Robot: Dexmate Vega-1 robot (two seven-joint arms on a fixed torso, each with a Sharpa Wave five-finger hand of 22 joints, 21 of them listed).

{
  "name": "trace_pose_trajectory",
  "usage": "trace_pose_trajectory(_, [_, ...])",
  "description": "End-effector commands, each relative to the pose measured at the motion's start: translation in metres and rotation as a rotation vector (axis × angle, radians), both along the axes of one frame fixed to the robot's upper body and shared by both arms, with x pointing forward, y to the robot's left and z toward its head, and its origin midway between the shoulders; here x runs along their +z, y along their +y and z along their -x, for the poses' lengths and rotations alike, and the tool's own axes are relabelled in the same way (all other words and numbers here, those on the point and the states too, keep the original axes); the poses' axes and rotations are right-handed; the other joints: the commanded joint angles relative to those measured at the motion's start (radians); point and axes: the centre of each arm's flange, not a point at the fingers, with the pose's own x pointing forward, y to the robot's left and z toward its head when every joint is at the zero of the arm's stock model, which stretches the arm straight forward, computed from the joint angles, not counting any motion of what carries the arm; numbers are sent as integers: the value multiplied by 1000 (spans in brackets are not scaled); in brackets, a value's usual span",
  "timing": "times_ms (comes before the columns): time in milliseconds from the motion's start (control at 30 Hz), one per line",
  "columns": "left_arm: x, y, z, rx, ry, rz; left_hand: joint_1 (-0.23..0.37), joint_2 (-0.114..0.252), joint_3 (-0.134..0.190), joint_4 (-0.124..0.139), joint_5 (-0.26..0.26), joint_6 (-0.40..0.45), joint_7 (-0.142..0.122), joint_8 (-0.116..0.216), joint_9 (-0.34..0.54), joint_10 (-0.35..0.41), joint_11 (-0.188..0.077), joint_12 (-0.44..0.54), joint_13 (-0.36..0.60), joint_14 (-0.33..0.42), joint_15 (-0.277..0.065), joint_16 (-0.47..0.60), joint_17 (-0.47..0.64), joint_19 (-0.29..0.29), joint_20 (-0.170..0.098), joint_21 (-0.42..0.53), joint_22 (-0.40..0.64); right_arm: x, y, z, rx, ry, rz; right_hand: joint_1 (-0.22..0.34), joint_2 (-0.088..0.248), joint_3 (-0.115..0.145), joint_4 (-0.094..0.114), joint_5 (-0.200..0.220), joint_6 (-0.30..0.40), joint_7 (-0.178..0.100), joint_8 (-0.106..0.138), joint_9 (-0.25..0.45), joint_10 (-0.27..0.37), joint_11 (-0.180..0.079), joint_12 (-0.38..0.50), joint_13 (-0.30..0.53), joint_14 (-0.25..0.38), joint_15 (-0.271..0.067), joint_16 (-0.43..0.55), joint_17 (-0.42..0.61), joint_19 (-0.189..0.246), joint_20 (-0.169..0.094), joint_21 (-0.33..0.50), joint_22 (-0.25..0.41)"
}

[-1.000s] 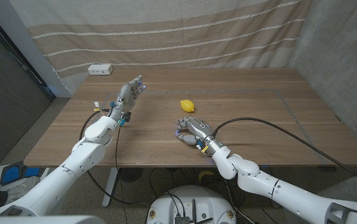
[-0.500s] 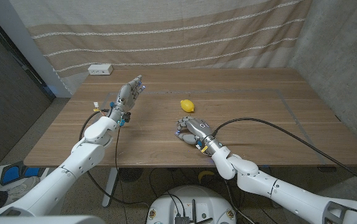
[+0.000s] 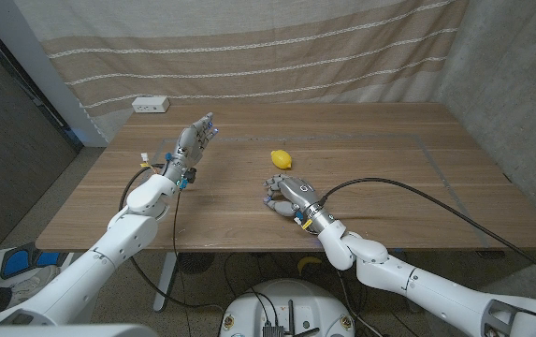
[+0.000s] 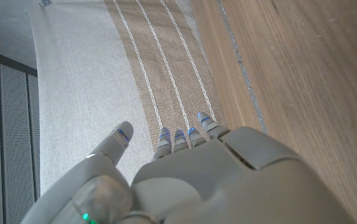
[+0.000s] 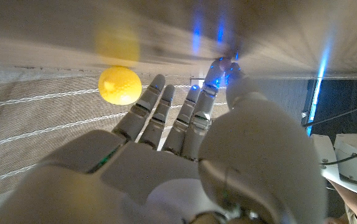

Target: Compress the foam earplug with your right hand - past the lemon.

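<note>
Right robot hand (image 3: 284,197) low on the tabletop (image 3: 389,168) just near-side of the lemon (image 3: 282,159), thumb and fingertip pinching a small pinkish earplug (image 5: 227,64). Left robot hand (image 3: 195,139) raised, fingers apart, holding nothing.

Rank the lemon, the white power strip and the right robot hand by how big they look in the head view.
1. Right robot hand, largest.
2. White power strip.
3. Lemon.
The power strip and lemon look close in size, and the strip lies farther from the camera, so that order is unsure.
</note>
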Motion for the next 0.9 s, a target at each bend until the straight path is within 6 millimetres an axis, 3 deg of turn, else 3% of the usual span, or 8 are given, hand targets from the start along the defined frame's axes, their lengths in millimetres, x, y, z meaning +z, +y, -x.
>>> trace_pose_trajectory(33, [2, 0, -3, -1, -2, -2, -9, 52, -2, -5, 7, 4, -2, 2, 3, -2, -2, 0, 5, -1, -6, 0, 1, 7, -1, -1, 4, 10, -2, -3, 17, -57, -45, 8, 3, 12, 1, 7, 6, -3, -5, -1, 10, 0, 4, 0, 10, -170, -6, -1, 9, -1, 6, 3])
trace_pose_trajectory(900, [7, -7, -3, -7, -12, -10, -11, 47, -5, -11, 6, 2, -2, 1, 3, -4, -3, -1, 5, -4, -8, -1, 1, 9, 0, -11, 4, 38, -25, 2, -9, -167, -168, 11, -1, 22, 5, 7, -1, -2, 0, 6, 21, -1, 1, 3, 24, -173, -12, -3, 20, 0, 10, 4])
